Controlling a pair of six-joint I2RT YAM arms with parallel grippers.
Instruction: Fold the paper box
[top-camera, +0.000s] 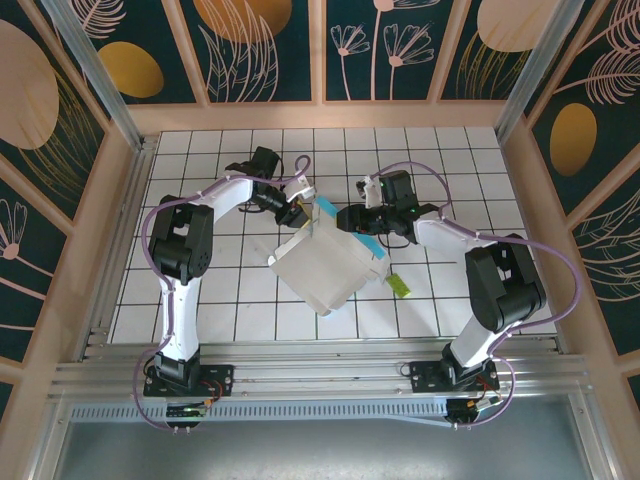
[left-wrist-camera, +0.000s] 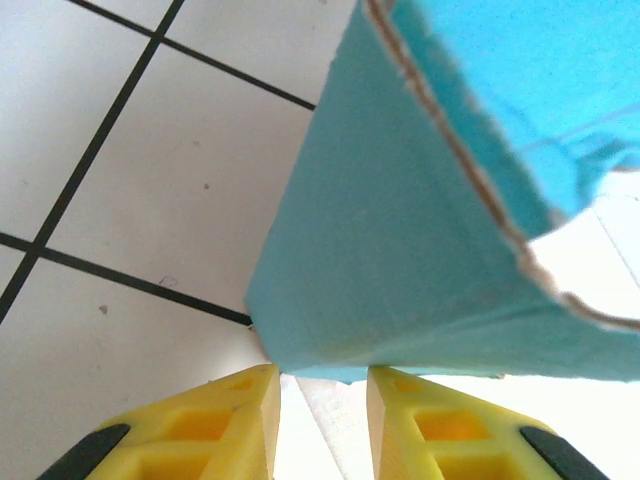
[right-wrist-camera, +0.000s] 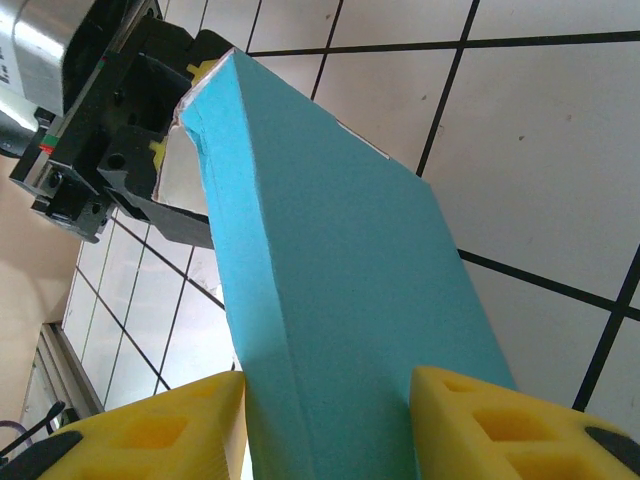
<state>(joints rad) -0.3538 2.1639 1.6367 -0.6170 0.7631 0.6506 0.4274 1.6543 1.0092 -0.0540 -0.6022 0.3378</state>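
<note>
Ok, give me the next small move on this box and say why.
Probably nip the left gripper shut on the teal flap and tuck it inward: the flap's tip sits just at its fingers, while the right gripper seems part open around a raised wall of the paper box, not yet clamped.

The paper box (top-camera: 328, 268), with the left gripper (top-camera: 297, 212) and right gripper (top-camera: 352, 218) at its far edge, blocks the centre, a small slip (top-camera: 400, 287) lies just right, and the table (top-camera: 200, 300) is open elsewhere.

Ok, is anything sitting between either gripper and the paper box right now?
Nothing visible. The paper box has its teal wall between the fingers of the right gripper, and the left gripper is part open with a teal flap just at its fingertips. The yellow-green slip lies beside the box, clear of both.
</note>
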